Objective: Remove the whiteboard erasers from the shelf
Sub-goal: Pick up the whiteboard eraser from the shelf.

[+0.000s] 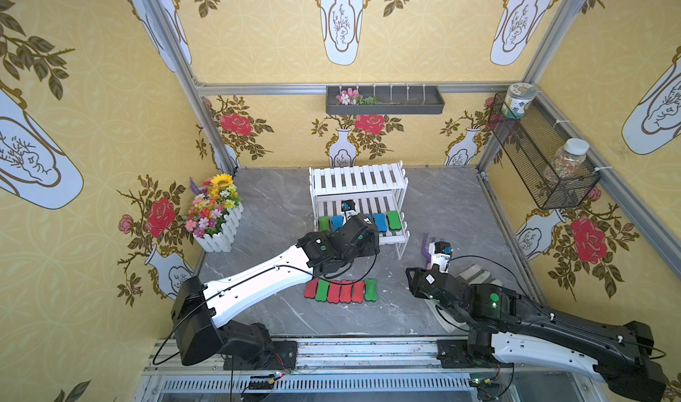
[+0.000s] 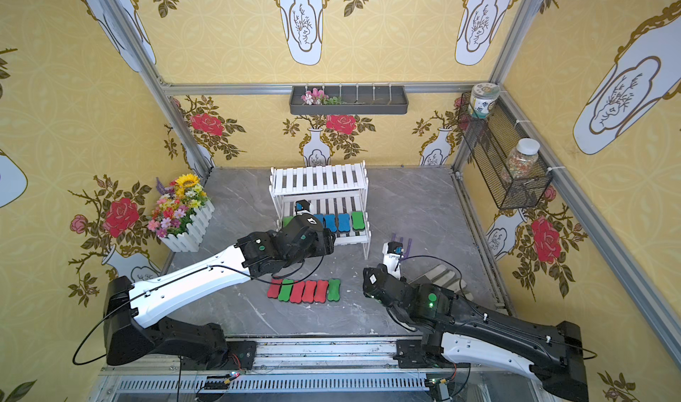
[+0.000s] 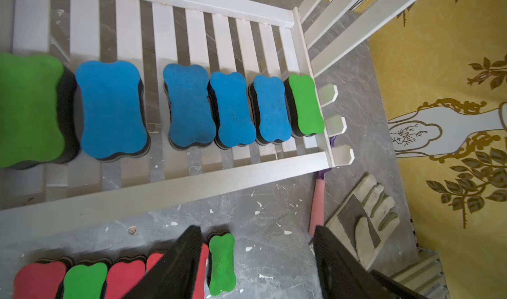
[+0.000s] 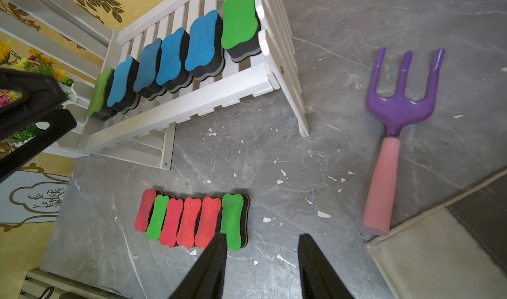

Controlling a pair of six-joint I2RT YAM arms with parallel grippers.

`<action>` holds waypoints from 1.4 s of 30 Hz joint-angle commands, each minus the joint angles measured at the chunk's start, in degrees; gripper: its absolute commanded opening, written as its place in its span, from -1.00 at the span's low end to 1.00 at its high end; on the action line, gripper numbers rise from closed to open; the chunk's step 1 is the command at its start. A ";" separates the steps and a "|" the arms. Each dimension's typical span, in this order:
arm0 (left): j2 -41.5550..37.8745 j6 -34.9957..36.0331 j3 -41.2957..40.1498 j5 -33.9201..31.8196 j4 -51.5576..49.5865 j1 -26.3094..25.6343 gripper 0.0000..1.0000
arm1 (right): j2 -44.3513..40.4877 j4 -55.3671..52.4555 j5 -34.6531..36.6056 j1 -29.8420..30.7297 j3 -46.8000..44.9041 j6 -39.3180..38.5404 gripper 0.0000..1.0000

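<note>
Yellow floral wallpaper (image 1: 258, 31) encloses a grey marbled floor (image 1: 442, 204).

Lab robot cell w/ alu frame (image 1: 258, 88) (wallpapered panels (image 1: 265, 39)).

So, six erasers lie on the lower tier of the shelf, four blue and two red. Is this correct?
Not quite: those two are green, not red. The right wrist view shows a green eraser at one end of the row on the shelf, a second green eraser at the other end, and four blue erasers between them.

Six erasers (image 3: 189, 105), four blue between two green, sit on the shelf's (image 3: 192, 174) lower tier; six others (image 4: 189, 222) line the table (image 4: 329, 64).
</note>
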 commanded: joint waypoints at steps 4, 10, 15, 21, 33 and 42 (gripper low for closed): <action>4.45 1.10 3.57 -6.46 -2.07 0.60 0.30 | -3.82 -1.46 1.11 0.03 -1.43 -0.14 -0.05; 4.75 -1.23 3.04 -7.60 -6.30 4.38 0.26 | -5.82 -1.80 1.01 -0.03 -2.13 -0.45 -0.05; 5.53 -0.46 3.47 -9.27 -7.62 6.05 0.26 | -6.54 -1.88 1.12 -0.03 -2.20 -1.01 -0.05; 7.43 -0.51 3.19 -10.37 -8.86 7.83 0.22 | -8.03 -3.02 1.71 -0.03 -1.87 -1.20 -0.04; 8.87 1.50 3.40 -11.70 -7.74 9.82 0.23 | -9.69 -4.01 2.00 -0.04 -1.96 -0.93 -0.04; 10.16 2.43 3.44 -11.56 -6.86 10.88 0.23 | -10.37 -4.98 2.18 0.00 -1.96 -0.52 -0.04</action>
